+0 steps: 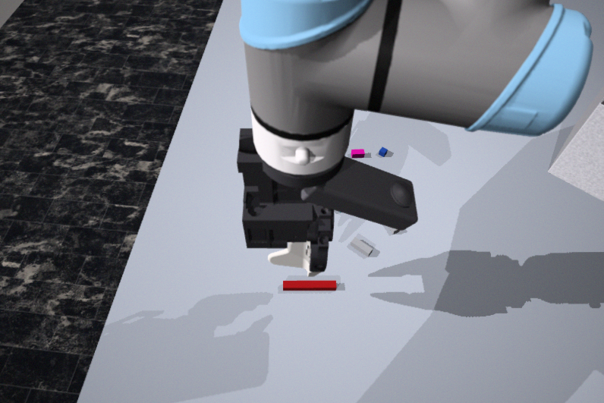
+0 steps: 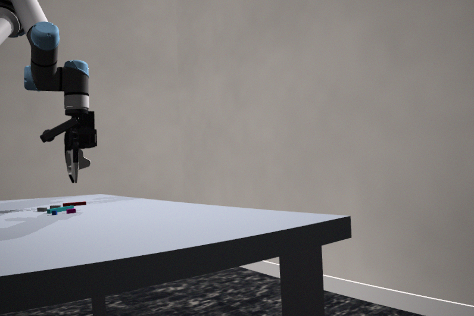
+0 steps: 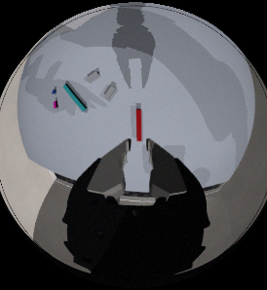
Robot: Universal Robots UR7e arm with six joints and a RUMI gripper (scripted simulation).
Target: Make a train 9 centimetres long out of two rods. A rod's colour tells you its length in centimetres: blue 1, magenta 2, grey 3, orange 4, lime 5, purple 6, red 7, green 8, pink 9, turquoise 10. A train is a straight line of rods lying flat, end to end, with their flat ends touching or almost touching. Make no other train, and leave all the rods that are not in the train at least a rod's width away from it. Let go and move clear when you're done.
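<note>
Black pincer (image 1: 312, 272) (image 2: 74, 181) (image 3: 138, 139), slightly open, gripping nothing

Six rods (image 1: 309, 285) (image 2: 74, 204) (image 3: 138, 125) lie apart from one another on the table (image 1: 195, 252) (image 2: 191, 228) (image 3: 95, 136)

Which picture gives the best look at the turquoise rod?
The wrist view: it shows the whole turquoise rod from above, lying apart from the others. The exterior view shows it small and nearly edge-on, among other rods. In the top view, the arm hides nearly all of it.
</note>
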